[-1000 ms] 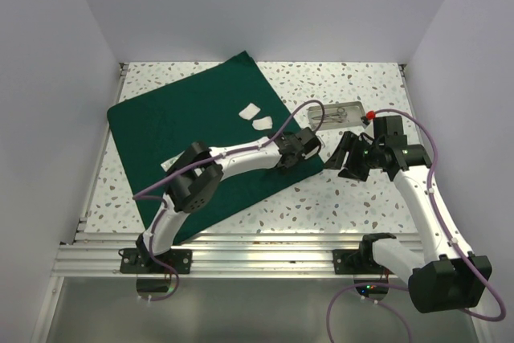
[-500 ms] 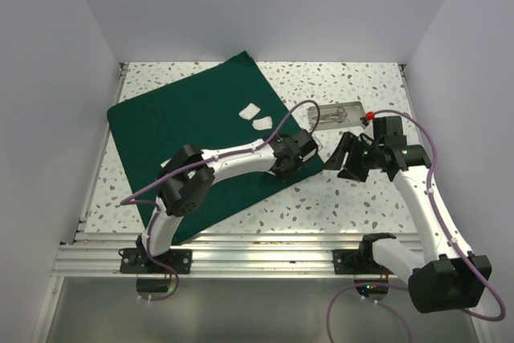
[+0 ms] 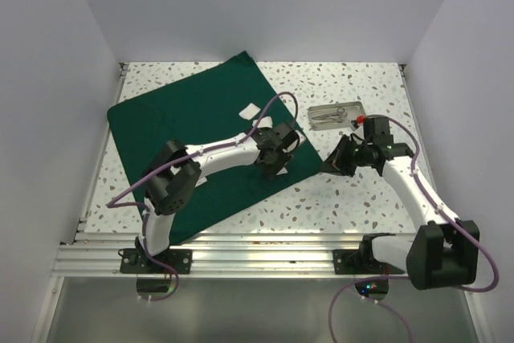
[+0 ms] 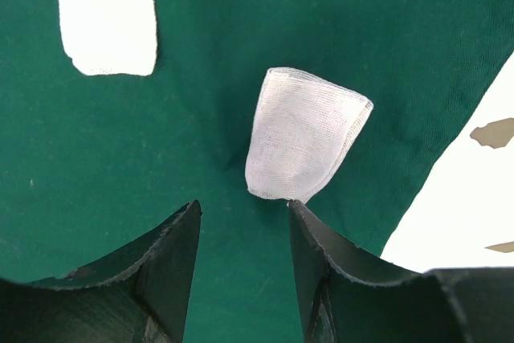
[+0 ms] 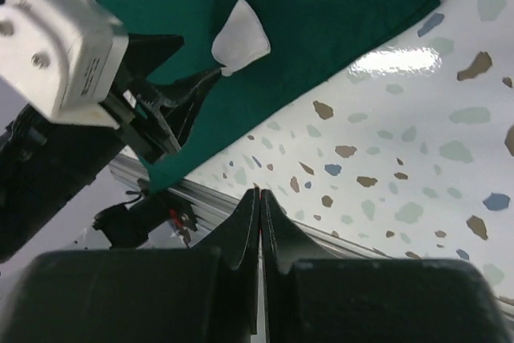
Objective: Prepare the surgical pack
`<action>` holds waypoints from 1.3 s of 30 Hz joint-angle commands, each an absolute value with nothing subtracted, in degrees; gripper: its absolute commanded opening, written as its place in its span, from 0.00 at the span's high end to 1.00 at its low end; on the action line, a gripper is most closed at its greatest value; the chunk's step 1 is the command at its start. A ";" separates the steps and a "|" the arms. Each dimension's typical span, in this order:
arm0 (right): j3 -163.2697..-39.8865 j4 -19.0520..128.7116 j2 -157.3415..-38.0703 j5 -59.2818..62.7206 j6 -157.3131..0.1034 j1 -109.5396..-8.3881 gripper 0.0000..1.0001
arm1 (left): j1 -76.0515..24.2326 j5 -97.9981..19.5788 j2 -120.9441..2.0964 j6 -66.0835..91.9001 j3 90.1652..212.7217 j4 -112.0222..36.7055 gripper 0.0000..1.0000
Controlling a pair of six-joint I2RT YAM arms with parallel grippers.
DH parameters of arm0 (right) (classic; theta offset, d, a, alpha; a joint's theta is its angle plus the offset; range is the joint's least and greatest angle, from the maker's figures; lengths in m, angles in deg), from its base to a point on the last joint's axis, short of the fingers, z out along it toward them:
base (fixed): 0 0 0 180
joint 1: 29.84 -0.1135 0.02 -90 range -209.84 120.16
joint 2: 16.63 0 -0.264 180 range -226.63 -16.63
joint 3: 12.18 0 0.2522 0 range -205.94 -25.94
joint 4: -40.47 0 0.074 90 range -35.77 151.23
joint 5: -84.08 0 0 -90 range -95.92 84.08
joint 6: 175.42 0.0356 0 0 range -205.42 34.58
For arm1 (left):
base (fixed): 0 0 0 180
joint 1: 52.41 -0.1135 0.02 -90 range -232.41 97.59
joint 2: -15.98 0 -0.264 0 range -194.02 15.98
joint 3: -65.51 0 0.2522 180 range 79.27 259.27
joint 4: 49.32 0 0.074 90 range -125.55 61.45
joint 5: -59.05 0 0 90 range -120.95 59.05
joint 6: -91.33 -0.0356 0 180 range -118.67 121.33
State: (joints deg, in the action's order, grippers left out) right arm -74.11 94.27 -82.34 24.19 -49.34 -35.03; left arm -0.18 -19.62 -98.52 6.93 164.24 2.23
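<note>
The dark green drape (image 3: 185, 126) lies spread flat on the left half of the table. Two white gauze pads (image 3: 250, 110) (image 3: 263, 123) rest on its right part. A third gauze pad (image 4: 305, 146) lies near the drape's right corner, just past my left gripper (image 4: 243, 210). That gripper is open over bare cloth and holds nothing. The steel tray (image 3: 336, 114) with scissor-like instruments (image 3: 329, 116) stands on the table right of the drape. My right gripper (image 5: 259, 192) hovers over the speckled table below the tray, shut and empty.
The speckled table (image 3: 361, 190) ends in white walls on three sides. A metal rail (image 3: 241, 259) runs along the near edge. The two arms' wrists are close together at the drape's right corner.
My left gripper opened, left the gauze pad on the drape and drew back to the left. My right gripper closed from open, and its arm shifted left.
</note>
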 commanded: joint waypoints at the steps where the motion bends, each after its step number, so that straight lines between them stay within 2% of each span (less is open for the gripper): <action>1: -72.71 80.97 -87.18 30.28 -42.37 -35.28 1.00 | -0.64 -21.37 -94.94 8.71 163.30 -0.84 0.48; 6: -69.98 65.69 -96.68 35.82 -34.37 -36.42 1.00 | -0.99 -22.33 -94.23 9.24 162.33 -1.80 0.48; 11: -71.73 59.96 -106.77 38.19 -31.99 -38.27 1.00 | -1.17 -23.13 -94.41 9.50 162.16 -2.42 0.48; 17: -73.58 54.51 -112.59 37.93 -29.26 -40.82 1.00 | -1.43 -23.30 -94.15 9.77 161.89 -2.77 0.48; 29: -75.34 51.95 -121.65 37.67 -29.78 -46.18 1.00 | -1.70 -23.83 -93.71 11.17 160.57 -3.91 0.48; 39: -76.92 58.89 -124.47 31.00 -35.75 -46.54 1.00 | -1.70 -25.23 -87.74 11.61 155.57 -3.65 0.46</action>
